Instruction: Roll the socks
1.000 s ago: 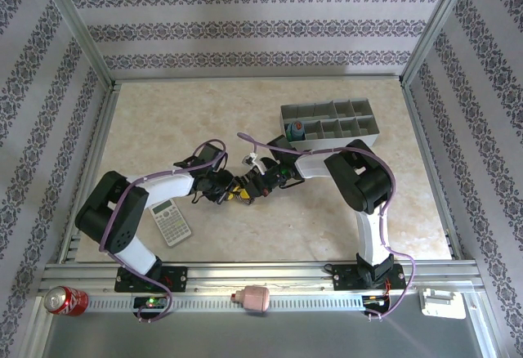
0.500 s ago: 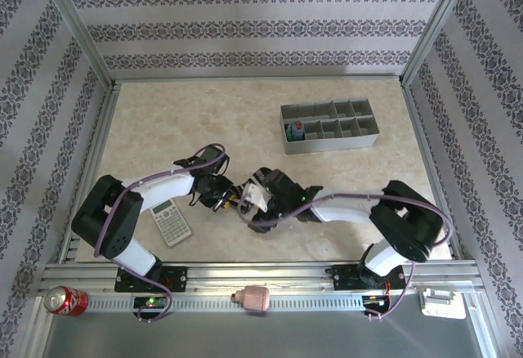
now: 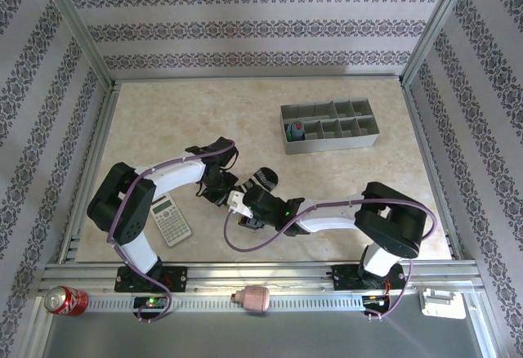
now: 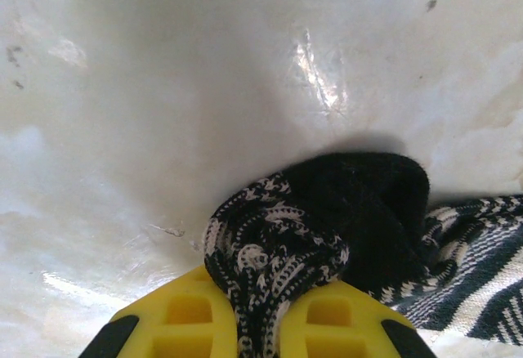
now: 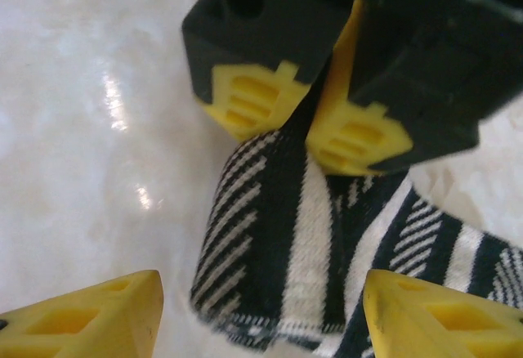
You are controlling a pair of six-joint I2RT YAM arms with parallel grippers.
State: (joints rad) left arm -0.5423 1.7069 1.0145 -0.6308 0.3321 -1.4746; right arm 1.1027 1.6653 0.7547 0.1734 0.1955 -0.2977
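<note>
Stripes of black and white mark the sock [image 3: 263, 180], which lies bunched on the pale marbled tabletop [image 3: 163, 121] near its middle, between the two arms. In the left wrist view a fold of its dark end is pinched between the yellow fingers [image 4: 188, 321] of the left end effector [image 4: 257, 317], which is clamped on the fabric; the rest of the sock trails off to the right on the tabletop. In the right wrist view the right end effector [image 5: 261, 325] hangs low over the striped part with its yellow fingertips spread wide, one on each side of the sock and not touching it, facing the left one's clamped fingers. Near the left arm lies a grey calculator [image 3: 172, 219]. Well apart, toward the far right, stands a grey divided tray [image 3: 359, 140]; its near-left compartment holds a small blue and orange bundle [image 3: 298, 131], too small to make out.
</note>
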